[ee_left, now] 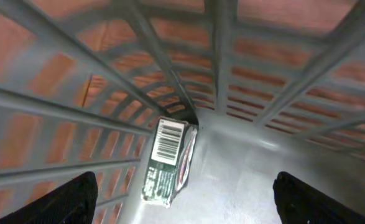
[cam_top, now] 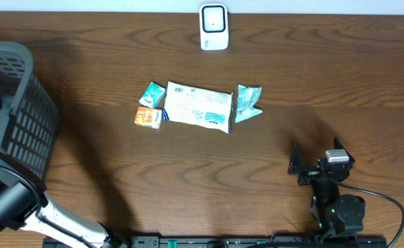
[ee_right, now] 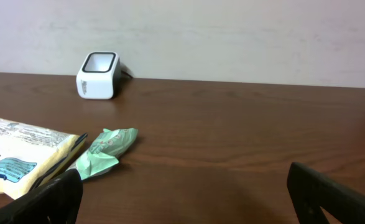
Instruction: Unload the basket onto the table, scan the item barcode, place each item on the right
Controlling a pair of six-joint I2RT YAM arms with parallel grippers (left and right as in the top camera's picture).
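Observation:
A small green and white box lies on the grey basket's floor against the slatted wall, its barcode facing up. Just above it hangs my left gripper, open and empty, with the box between and ahead of its fingers. The white scanner stands at the table's far edge, and it shows in the right wrist view as the scanner. My right gripper rests open and empty near the front right.
The grey slatted basket stands at the left edge with my left arm reaching into it. Mid-table lie a large white packet, a teal box, an orange box and a green pouch.

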